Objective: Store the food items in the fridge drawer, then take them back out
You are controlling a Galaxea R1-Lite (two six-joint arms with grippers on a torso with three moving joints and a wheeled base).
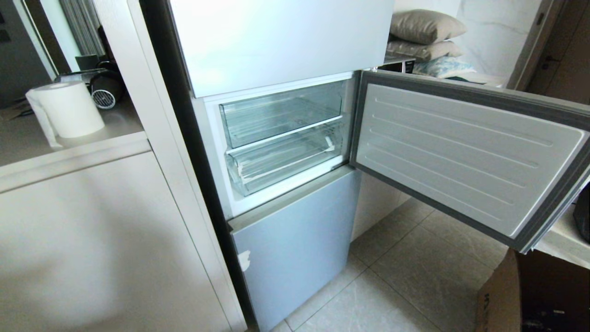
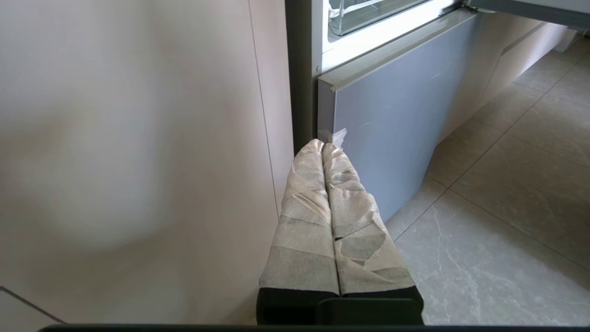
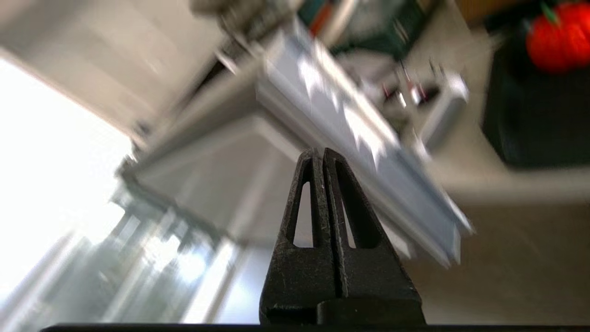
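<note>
Fridge door swung wide to the right, middle compartment exposed so both clear bins are reachable from the front. Fridge drawer the lower of the two, pushed in, nothing visible inside, thick clear front lip facing out with a whitish scuff at one front corner; clear flat-fronted bin directly above it, also looking empty. One food item seen only in right wrist view, red-orange and round with a green stem, resting on a dark surface, well apart from the fridge; second item not visible anywhere. Right pincer closed, tips pressed together, gripping nothing, background heavily blurred, apparently mid-swing with door edge across the view; probably heading either for the drawer lip or the food, cannot tell which. Left pincer closed too, tape-wrapped fingers together, parked low, pointing at the closed lower fridge panel, near it, contact unclear. Neither arm in head view. Drawer not yet pulled out, so storing step judged barely begun. Room for moving: open tiled floor in front, but open door edge bounds the right side and tall pale cabinet bounds the left, leaving a fairly narrow approach lane to the lip; cardboard box low at right.
</note>
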